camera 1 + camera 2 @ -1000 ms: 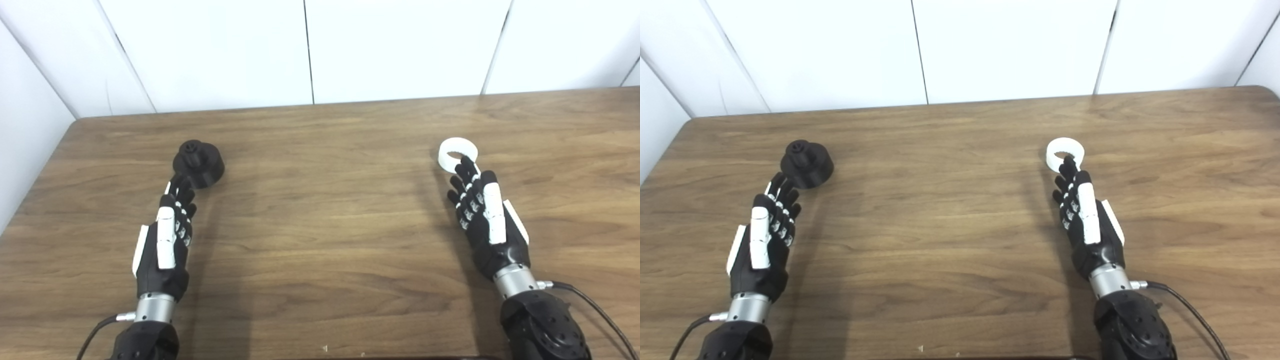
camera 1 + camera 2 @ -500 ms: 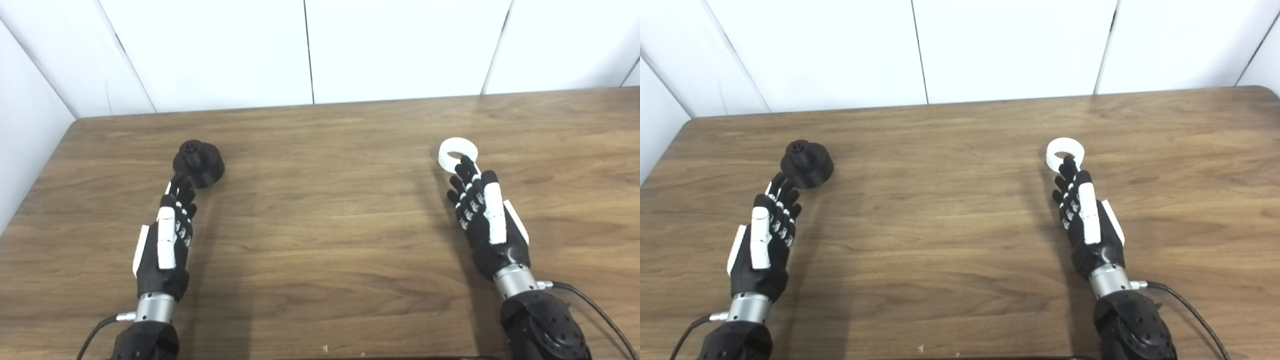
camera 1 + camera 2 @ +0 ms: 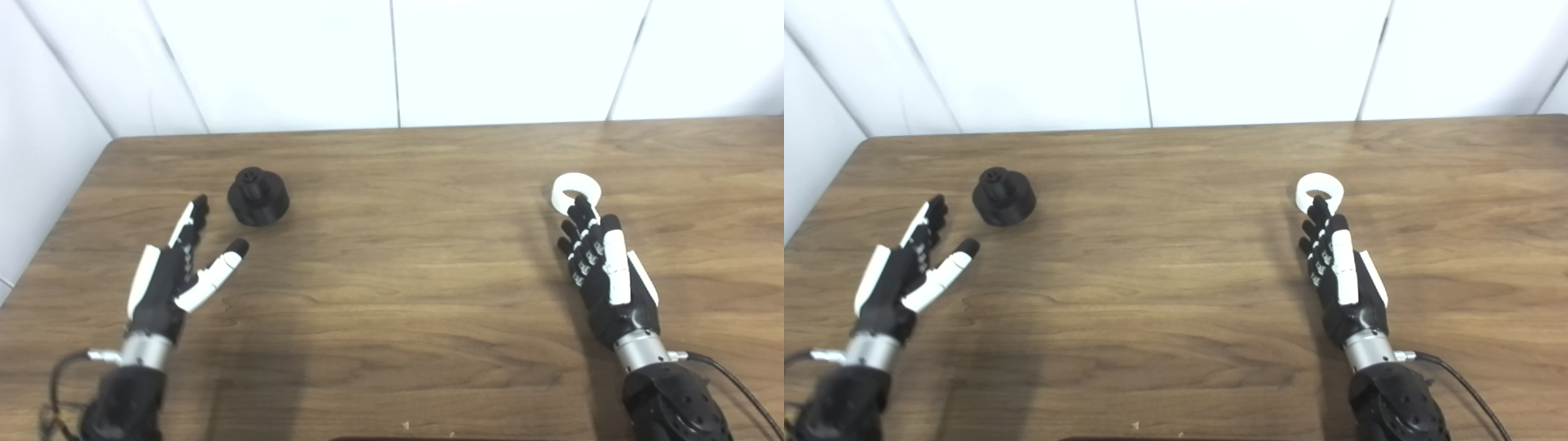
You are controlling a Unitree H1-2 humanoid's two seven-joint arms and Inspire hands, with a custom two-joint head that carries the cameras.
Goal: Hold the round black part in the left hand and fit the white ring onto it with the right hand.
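Left eye view: wooden table (image 3: pixel 392 294), white panelled wall behind.
Left robot hand (image 3: pixel 177 269): spread, empty, near black part (image 3: pixel 258 196).
Right robot hand (image 3: pixel 603 269): extended, empty, fingertips overlapping white ring (image 3: pixel 576 191).

Surface (image 3: pixel 398 257): brown wood grain, white wall panels behind.
Round black part (image 3: pixel 258 196): stood on the surface, far left, untouched.
Left hand (image 3: pixel 174 272): empty, fingers (image 3: pixel 195 211) and thumb spread, near the part.
White ring (image 3: pixel 576 191): lay flat, far right.
Right hand (image 3: pixel 603 269): extended, fingertips overlapping the ring's near edge.
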